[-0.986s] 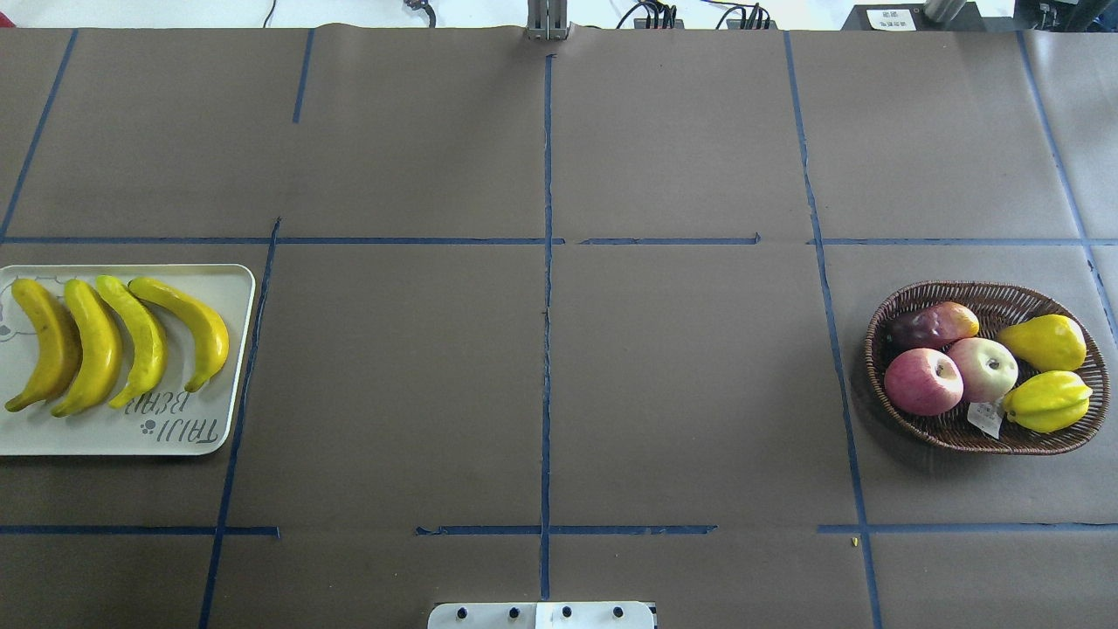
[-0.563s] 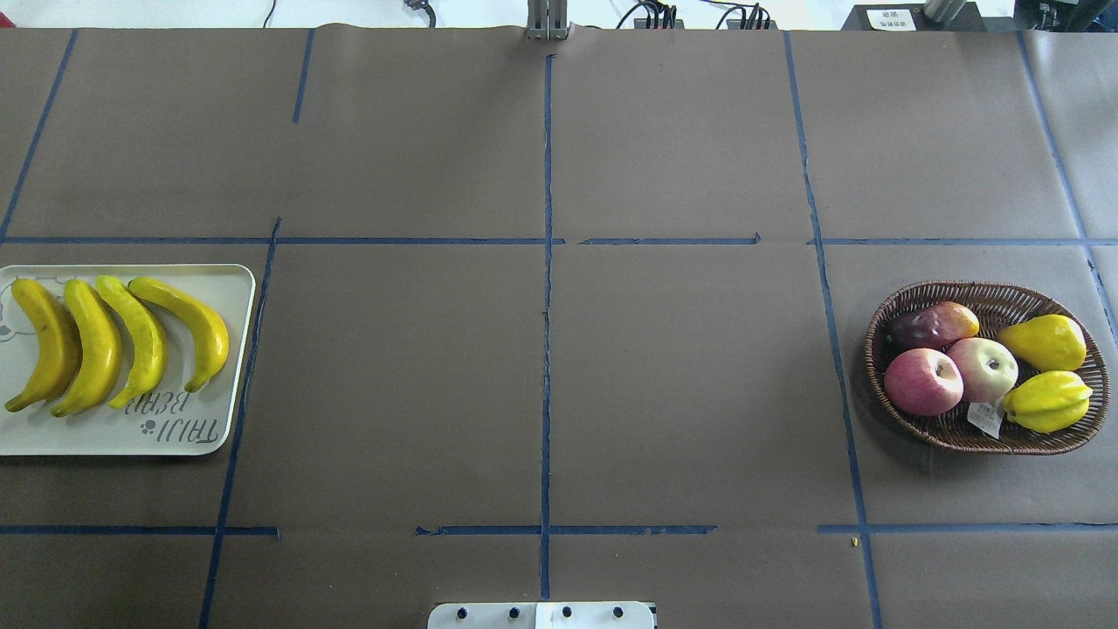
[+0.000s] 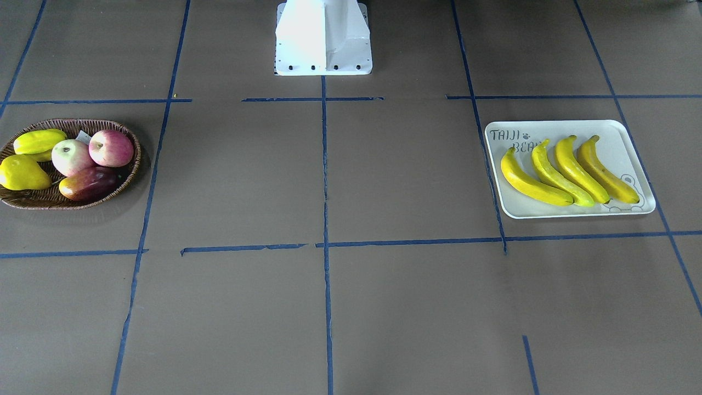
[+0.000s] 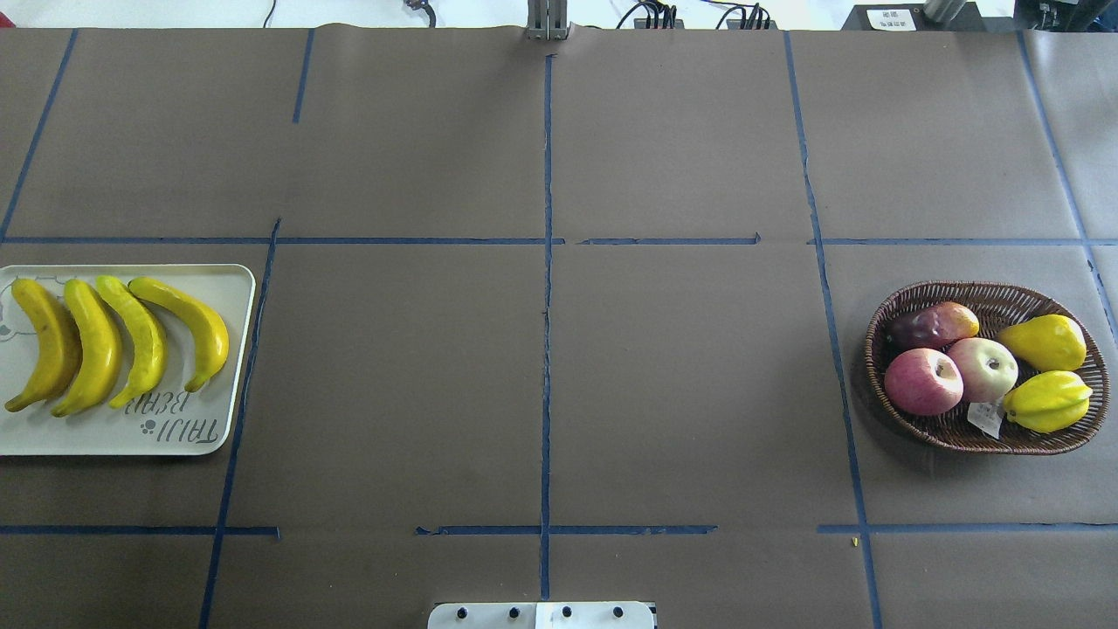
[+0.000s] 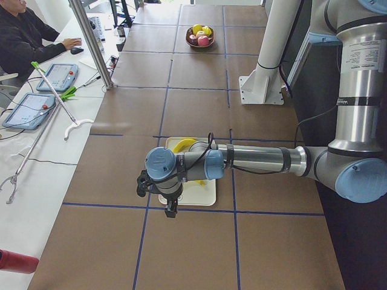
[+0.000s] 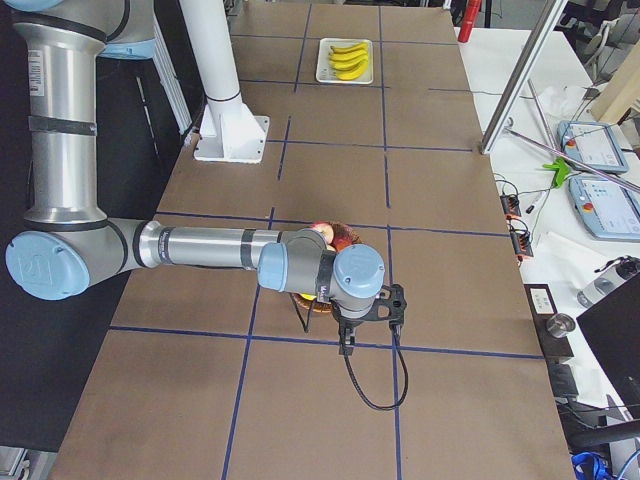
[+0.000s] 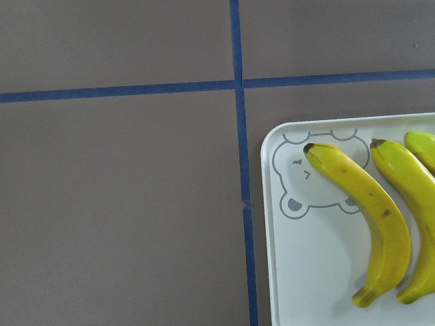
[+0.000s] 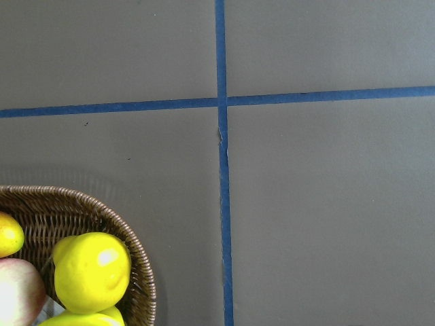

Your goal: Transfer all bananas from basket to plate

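Four yellow bananas [image 4: 144,336] lie side by side on the whitish plate [image 4: 131,437] at the table's left end; they also show in the front view [image 3: 554,175] and the left wrist view [image 7: 370,210]. The wicker basket [image 4: 987,288] at the right end holds no bananas. My left gripper [image 5: 171,208] hangs above the plate's outer end, and I cannot tell whether it is open or shut. My right gripper [image 6: 345,345] hangs above the table just past the basket [image 6: 345,240], and I cannot tell its state either. Both show only in the side views.
The basket holds two apples [image 4: 924,382], two plump yellow fruits [image 4: 1044,342] and a dark red fruit [image 4: 930,325]. The robot's white base [image 3: 323,55] stands at the near middle edge. A side table with tablets [image 5: 36,96] and a metal post [image 5: 91,42] lies beyond the far edge.
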You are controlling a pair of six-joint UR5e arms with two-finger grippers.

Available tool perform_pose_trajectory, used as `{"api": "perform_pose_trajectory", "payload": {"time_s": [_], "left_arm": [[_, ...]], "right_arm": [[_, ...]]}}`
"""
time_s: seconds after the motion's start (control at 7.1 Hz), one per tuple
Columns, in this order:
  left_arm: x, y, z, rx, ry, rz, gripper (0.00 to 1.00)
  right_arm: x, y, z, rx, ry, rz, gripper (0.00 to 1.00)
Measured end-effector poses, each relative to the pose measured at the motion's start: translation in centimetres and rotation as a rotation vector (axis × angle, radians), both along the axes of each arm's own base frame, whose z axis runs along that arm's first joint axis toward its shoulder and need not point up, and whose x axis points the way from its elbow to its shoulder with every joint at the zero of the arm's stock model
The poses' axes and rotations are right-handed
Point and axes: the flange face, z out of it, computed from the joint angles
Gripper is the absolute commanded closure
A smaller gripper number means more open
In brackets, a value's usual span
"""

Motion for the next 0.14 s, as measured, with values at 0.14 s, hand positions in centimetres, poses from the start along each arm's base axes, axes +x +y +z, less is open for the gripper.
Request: {"api": "perform_pose_trajectory", "payload": {"time_s": [0.14], "left_arm": [[0.0,-0.03,-0.02,0.001,0.0,0.0,0.0]], "right_arm": [[0.03,-0.06,-0.06,0.001,0.0,0.001,0.0]]}}
